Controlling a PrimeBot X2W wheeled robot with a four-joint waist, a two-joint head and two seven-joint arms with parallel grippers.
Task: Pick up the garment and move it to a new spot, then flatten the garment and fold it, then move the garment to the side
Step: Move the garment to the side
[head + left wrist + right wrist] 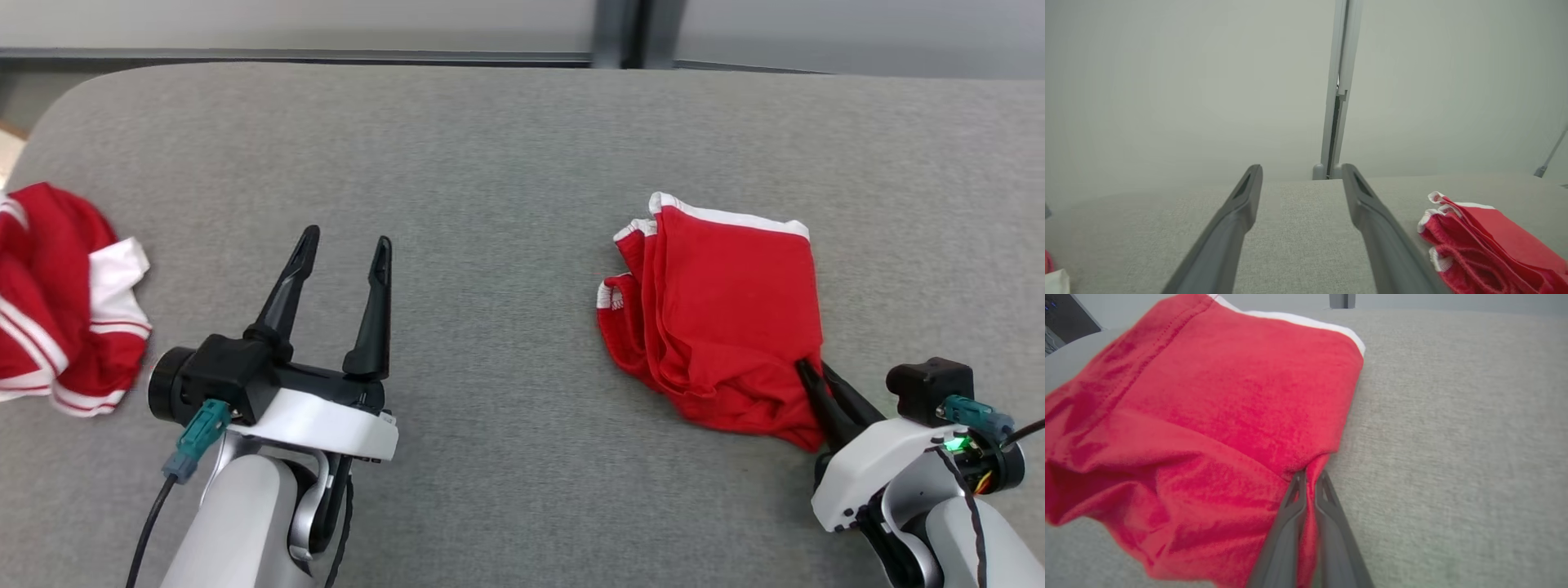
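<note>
No legible text, label, brand or number is found. Nothing readable is seen on the garment (722, 314) at the tips of the right fingers (853, 402), nor on the other garment (57, 302) left of the left fingers (375, 310).

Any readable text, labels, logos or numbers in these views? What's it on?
None readable.
The folded red garment and the striped garment carry only white trim, no print.
The dark equipment in the right wrist view's corner has blue specks, too small to read.
</note>
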